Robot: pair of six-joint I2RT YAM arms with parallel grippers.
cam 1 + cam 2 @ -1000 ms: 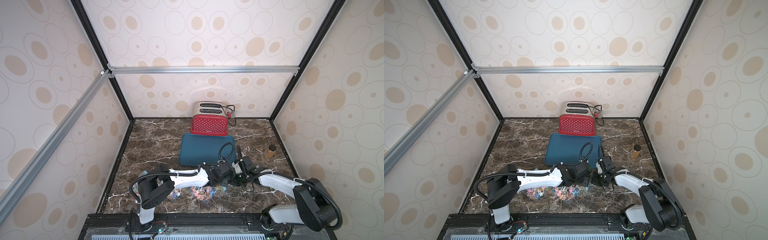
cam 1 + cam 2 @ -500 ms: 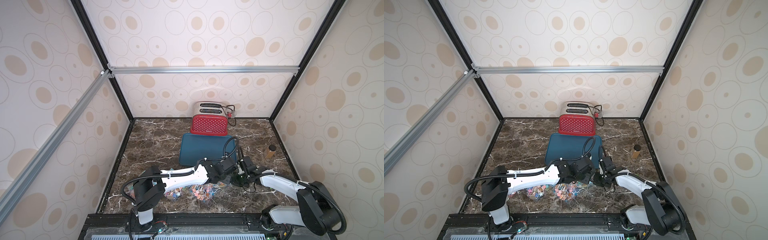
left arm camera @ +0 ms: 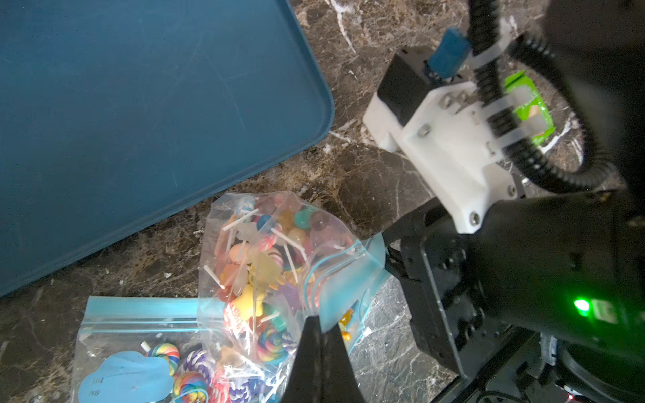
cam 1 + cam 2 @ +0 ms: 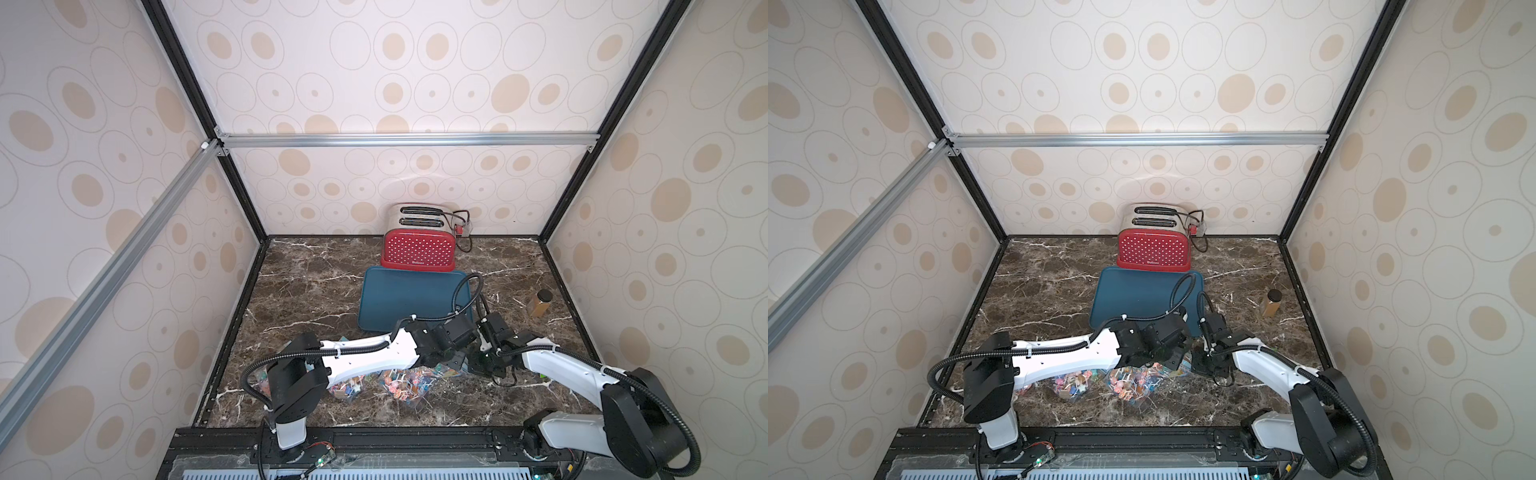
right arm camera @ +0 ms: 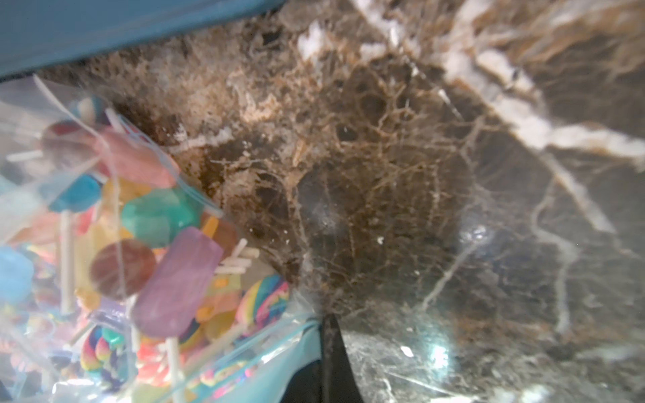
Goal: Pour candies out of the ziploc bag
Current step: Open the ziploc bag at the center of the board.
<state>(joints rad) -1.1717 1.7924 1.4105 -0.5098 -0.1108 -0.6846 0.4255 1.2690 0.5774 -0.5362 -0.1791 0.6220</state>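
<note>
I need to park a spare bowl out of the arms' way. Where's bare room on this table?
Bare marble lies between the left wall and the blue tray, and between the toaster and the jar. The tray itself is empty. The front is crowded: left arm, right arm and the ziploc bags of candies.

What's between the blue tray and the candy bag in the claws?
Nothing but a strip of bare marble tabletop separates tray and ziploc bag; left wrist view shows it.

The marble tabletop [image 4: 307, 286] lies open far left, but the blue tray [image 4: 399, 299] and red toaster [image 4: 419, 249] fill the far centre, an amber jar [image 4: 540, 302] stands right, and the ziploc bag of lollipops [image 4: 409, 382] plus another bag [image 4: 347, 386] crowd the near middle.
</note>
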